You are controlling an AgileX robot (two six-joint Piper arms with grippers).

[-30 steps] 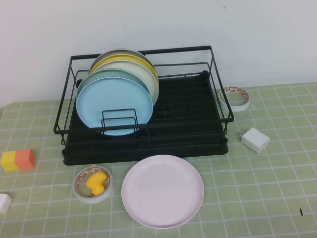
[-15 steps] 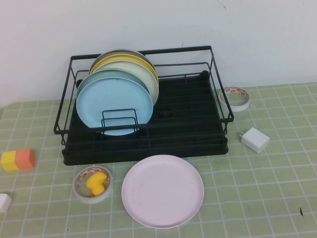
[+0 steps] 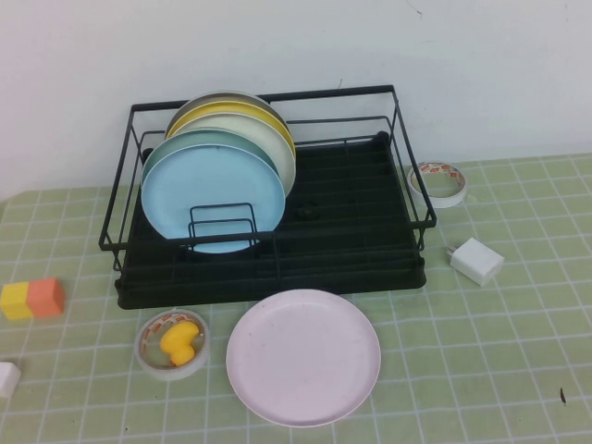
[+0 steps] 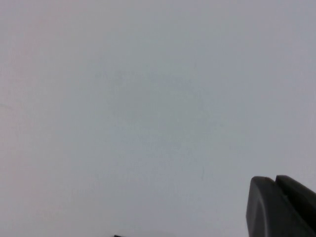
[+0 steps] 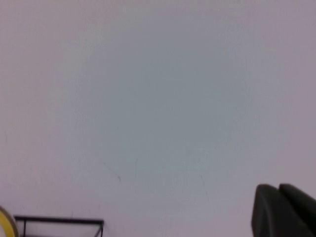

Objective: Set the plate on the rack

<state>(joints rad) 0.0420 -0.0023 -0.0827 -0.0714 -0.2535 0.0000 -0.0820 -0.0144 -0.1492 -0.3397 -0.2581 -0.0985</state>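
Observation:
The pale pink plate (image 3: 303, 356) lies flat on the table just in front of the black wire rack (image 3: 351, 231). The rack holds several upright plates at its left end, with a light blue plate (image 3: 213, 199) at the front. Neither arm shows in the high view. My left gripper (image 4: 275, 180) is raised and faces the bare wall, with its two fingertips pressed together and nothing between them. My right gripper (image 5: 278, 187) is the same, shut and empty, with the rack's top rail (image 5: 59, 219) low in its view.
A tape roll holding a yellow toy (image 3: 173, 344) sits left of the pink plate. Yellow and orange blocks (image 3: 32, 299) and a white block (image 3: 6, 379) lie at the far left. A second tape roll (image 3: 438, 182) and a white charger (image 3: 476, 261) lie right of the rack.

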